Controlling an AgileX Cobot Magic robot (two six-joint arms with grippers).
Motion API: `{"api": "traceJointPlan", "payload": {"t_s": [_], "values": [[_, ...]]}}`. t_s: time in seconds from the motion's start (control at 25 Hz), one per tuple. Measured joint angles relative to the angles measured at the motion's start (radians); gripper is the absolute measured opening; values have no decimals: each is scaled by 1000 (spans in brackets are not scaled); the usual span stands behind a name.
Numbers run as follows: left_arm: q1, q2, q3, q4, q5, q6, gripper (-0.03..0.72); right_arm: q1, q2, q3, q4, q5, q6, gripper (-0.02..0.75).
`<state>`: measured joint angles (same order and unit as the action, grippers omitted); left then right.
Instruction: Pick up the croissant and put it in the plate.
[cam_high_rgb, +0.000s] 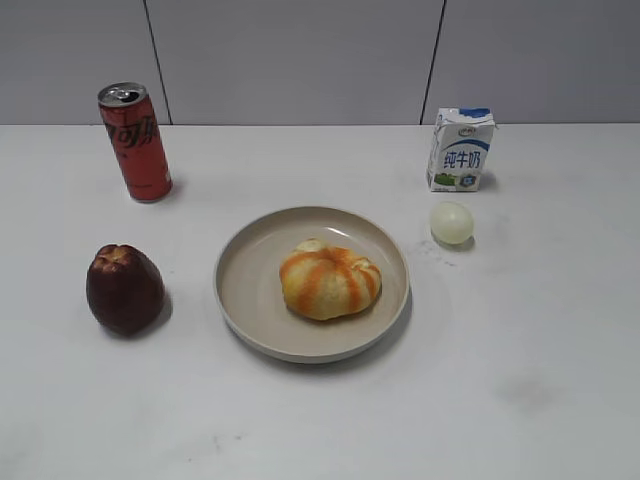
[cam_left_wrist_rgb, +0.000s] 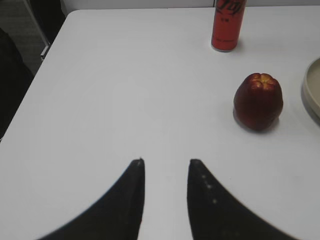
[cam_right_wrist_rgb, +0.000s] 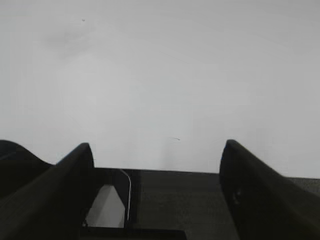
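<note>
The croissant (cam_high_rgb: 331, 281), orange and pale yellow striped, lies inside the beige plate (cam_high_rgb: 245, 280) in the middle of the table. A sliver of the plate's rim shows at the right edge of the left wrist view (cam_left_wrist_rgb: 312, 92). Neither gripper shows in the exterior view. My left gripper (cam_left_wrist_rgb: 166, 161) is open and empty over bare table, well to the left of the plate. My right gripper (cam_right_wrist_rgb: 157, 145) is wide open and empty over the table's front edge; the croissant and plate are out of its view.
A dark red apple-like fruit (cam_high_rgb: 124, 288) (cam_left_wrist_rgb: 258, 101) stands left of the plate. A red cola can (cam_high_rgb: 135, 141) (cam_left_wrist_rgb: 228, 24) stands at the back left. A milk carton (cam_high_rgb: 460, 150) and a small pale egg (cam_high_rgb: 451, 222) stand at the back right.
</note>
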<state>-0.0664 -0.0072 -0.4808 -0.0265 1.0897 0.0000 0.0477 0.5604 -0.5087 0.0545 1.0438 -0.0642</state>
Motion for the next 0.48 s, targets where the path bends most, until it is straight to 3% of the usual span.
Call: {"api": "traceJointPlan", "payload": {"t_s": [0.48], "values": [[0,0,0,0,0,0,233,0,-460,7,0,-5,0,588]]}}
